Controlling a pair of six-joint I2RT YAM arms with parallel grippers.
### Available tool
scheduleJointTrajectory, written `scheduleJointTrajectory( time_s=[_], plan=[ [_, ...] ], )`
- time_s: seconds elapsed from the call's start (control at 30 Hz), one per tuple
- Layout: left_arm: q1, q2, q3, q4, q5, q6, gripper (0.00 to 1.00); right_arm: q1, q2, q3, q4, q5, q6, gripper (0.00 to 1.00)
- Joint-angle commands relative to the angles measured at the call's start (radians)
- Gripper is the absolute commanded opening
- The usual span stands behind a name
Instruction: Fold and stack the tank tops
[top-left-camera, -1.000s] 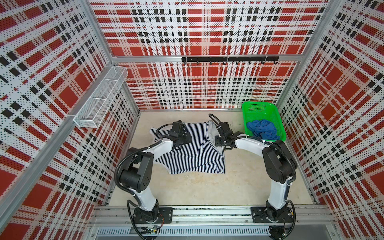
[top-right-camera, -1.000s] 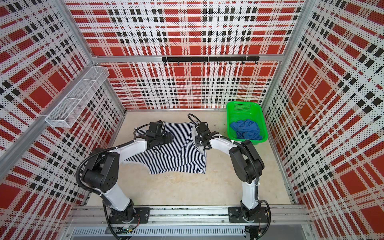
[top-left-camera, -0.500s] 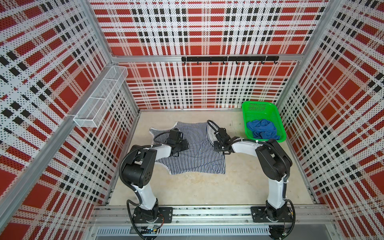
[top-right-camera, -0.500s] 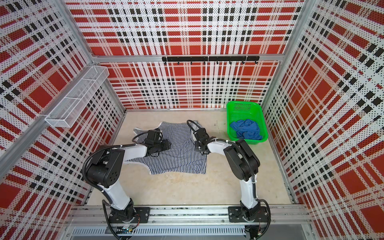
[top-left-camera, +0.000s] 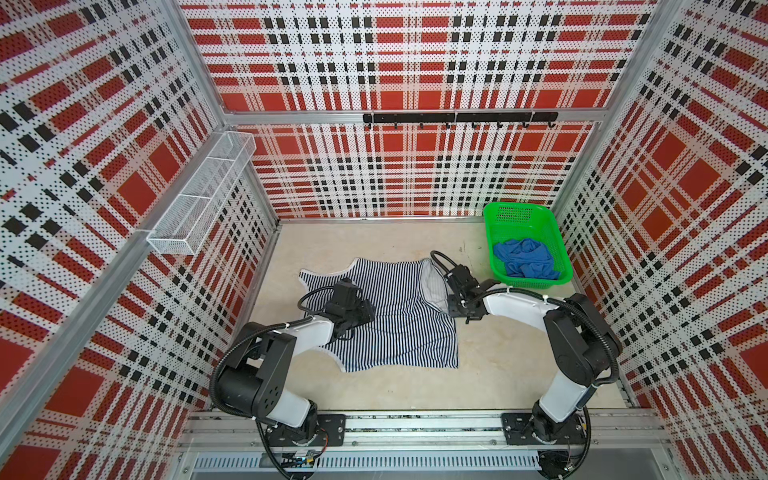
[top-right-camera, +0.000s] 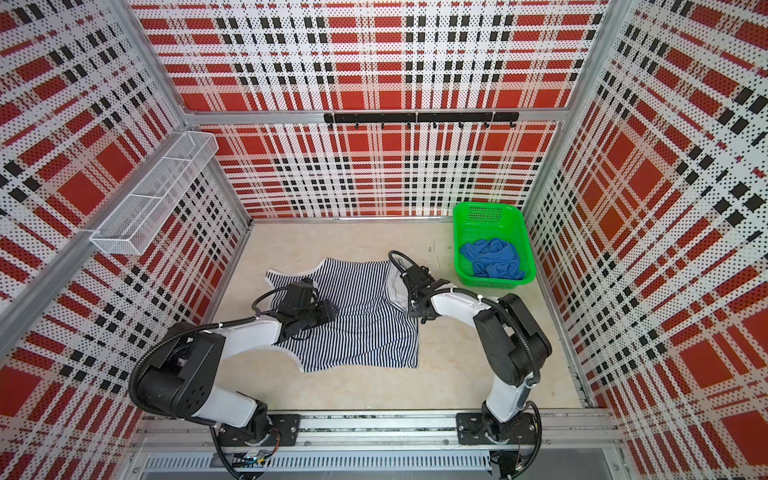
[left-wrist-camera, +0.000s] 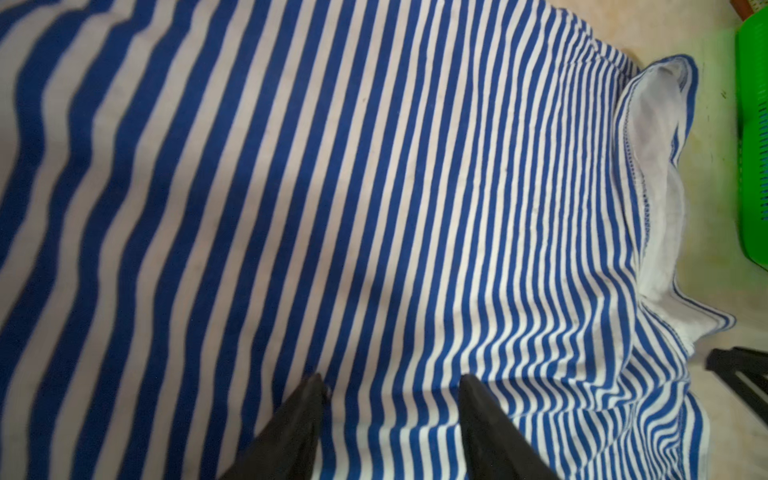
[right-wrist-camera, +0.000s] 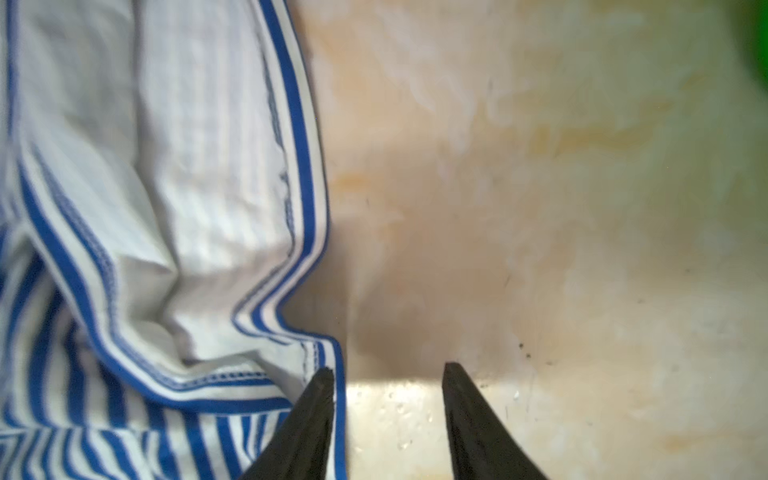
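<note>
Striped tank top (top-left-camera: 395, 316) lies spread flat in the middle of the table (top-left-camera: 498, 386). The edge on the right arm's side is flipped over, pale inside showing, which is probably why the right arm is there. Left gripper (left-wrist-camera: 390, 382) hovers over the stripes, jaws apart, holding nothing. Right gripper (right-wrist-camera: 388, 370) is at that flipped hem, also apart and empty. Blue tank top (top-left-camera: 525, 257) lies bunched in the green basket (top-left-camera: 519, 206).

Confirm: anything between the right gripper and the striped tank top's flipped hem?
Nothing visible. The right gripper is open at the edge of the striped tank top, with one fingertip at the flipped hem and only bare table in the gap between its jaws.
</note>
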Motion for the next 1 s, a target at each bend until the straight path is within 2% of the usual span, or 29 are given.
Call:
scheduleJointTrajectory(
  time_s=[0.0,0.17,0.3,0.4,0.47,0.57,0.83,0.97],
  plan=[
    [0.013,0.023,0.018,-0.097,-0.036,0.008,0.56,0.016,0.053,0.157,-0.015,0.074,-0.059,0.57],
    [0.043,0.068,0.067,-0.052,-0.032,0.033,0.56,0.045,0.228,0.337,0.052,0.106,-0.095,0.76],
    [0.078,0.126,0.134,-0.028,-0.023,0.065,0.56,0.064,0.345,0.446,0.087,0.138,-0.100,0.76],
    [0.129,0.184,0.189,-0.016,-0.009,0.084,0.56,0.069,0.407,0.499,0.096,0.139,-0.092,0.62],
    [0.140,0.215,0.215,-0.013,-0.003,0.091,0.56,0.075,0.430,0.520,0.098,0.138,-0.092,0.45],
    [0.144,0.235,0.228,-0.011,-0.001,0.096,0.55,0.084,0.442,0.522,0.121,0.122,-0.095,0.26],
    [0.150,0.229,0.201,0.002,-0.004,0.096,0.55,0.093,0.419,0.475,0.171,0.093,-0.098,0.17],
    [0.169,0.245,0.191,0.019,0.008,0.096,0.55,0.112,0.381,0.442,0.169,0.040,-0.096,0.14]
  ],
)
